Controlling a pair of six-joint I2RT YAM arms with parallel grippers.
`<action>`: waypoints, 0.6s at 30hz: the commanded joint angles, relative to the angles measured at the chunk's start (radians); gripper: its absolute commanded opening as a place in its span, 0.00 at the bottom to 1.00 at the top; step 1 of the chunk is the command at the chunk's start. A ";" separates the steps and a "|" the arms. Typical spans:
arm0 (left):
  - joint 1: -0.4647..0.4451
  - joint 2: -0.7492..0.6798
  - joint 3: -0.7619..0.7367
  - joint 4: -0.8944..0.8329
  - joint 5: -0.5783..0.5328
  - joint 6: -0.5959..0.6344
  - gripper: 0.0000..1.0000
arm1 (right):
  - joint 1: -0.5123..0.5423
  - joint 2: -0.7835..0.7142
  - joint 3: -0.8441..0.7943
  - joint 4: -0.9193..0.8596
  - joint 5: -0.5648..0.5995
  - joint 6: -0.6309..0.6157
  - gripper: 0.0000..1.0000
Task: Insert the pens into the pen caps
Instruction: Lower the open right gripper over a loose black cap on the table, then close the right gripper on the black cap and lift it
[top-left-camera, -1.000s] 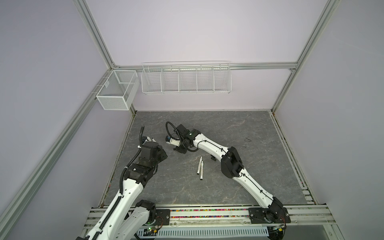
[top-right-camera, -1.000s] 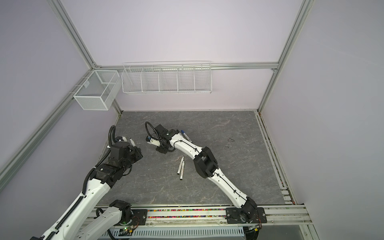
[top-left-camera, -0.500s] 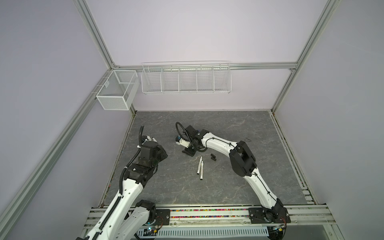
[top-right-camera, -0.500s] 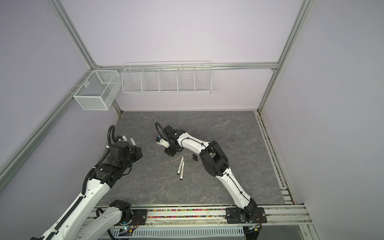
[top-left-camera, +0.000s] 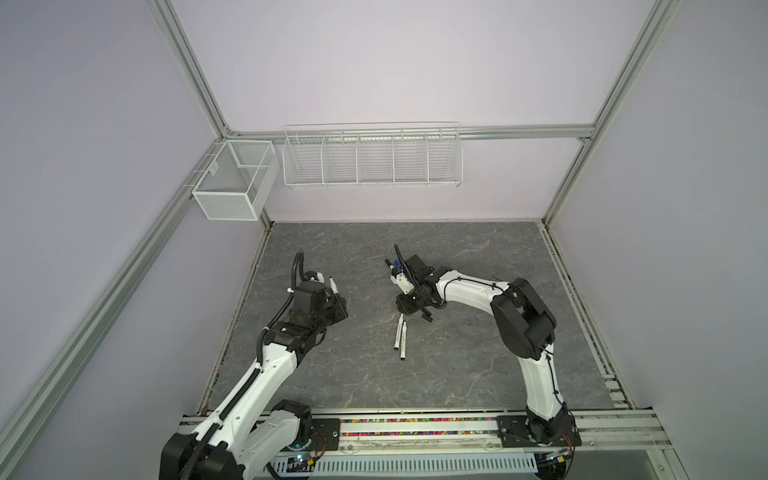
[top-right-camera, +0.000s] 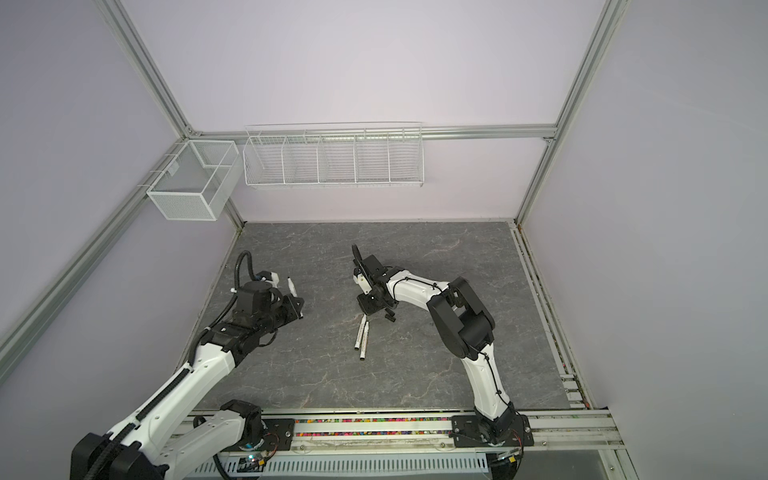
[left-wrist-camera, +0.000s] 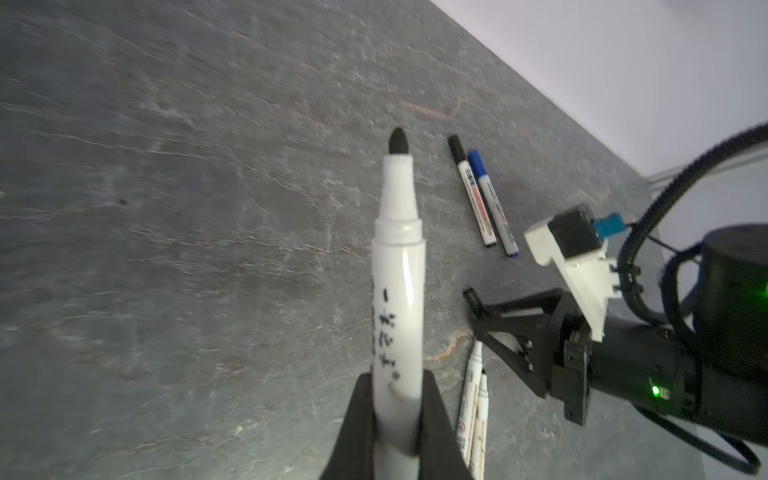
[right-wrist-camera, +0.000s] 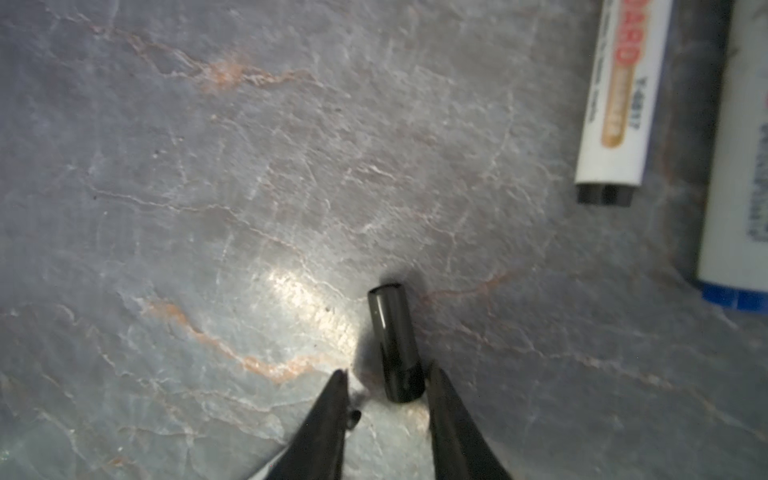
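1. Lower middle of the left wrist view: clamped firmly on a pen (left-wrist-camera: 398, 291) with the left gripper (left-wrist-camera: 397, 388), low on the white barrel, black nib bare.
2. Running bottom to top of that frame along the long axis, nib uppermost, well clear of the table (right-wrist-camera: 208, 166).
3. Over to the right wrist view, lower middle: right gripper (right-wrist-camera: 387, 370) spread apart, holding nothing, straddling a black cap (right-wrist-camera: 395, 340) that lies flat on the stone.
4. Lying nearer the right-hand finger, perhaps brushing it; cannot tell for sure. Long axis nearly up and down the frame, leaning a touch to the upper left. Cannot tell which end is the mouth.
5. Judging the handling: light, stiff, glossy and round, so likely to roll or squirt out of a sloppy pinch. Best pinched across the body toward the closed end, leaving the mouth free.
6. Same story for the pen: light, rigid, slick. Gripped low, as here, leaves the nib end open for the push. Needs both axes lined up first.
7. Elsewhere: two bare pens (top-left-camera: 399, 332) side by side at the centre of a top view, just below the right gripper, nibs toward the upper frame. Two capped pens (left-wrist-camera: 475, 199), one black-capped, one blue, right of centre in the left wrist view, caps to the upper left.
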 joint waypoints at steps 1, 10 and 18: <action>0.002 0.061 0.003 0.025 0.212 0.107 0.00 | -0.010 -0.005 -0.005 -0.045 -0.003 0.028 0.47; -0.009 0.067 0.008 -0.026 0.288 0.171 0.00 | 0.000 0.053 0.164 -0.204 0.041 -0.155 0.48; -0.019 0.047 0.006 -0.027 0.344 0.179 0.00 | 0.014 0.175 0.312 -0.317 0.090 -0.203 0.43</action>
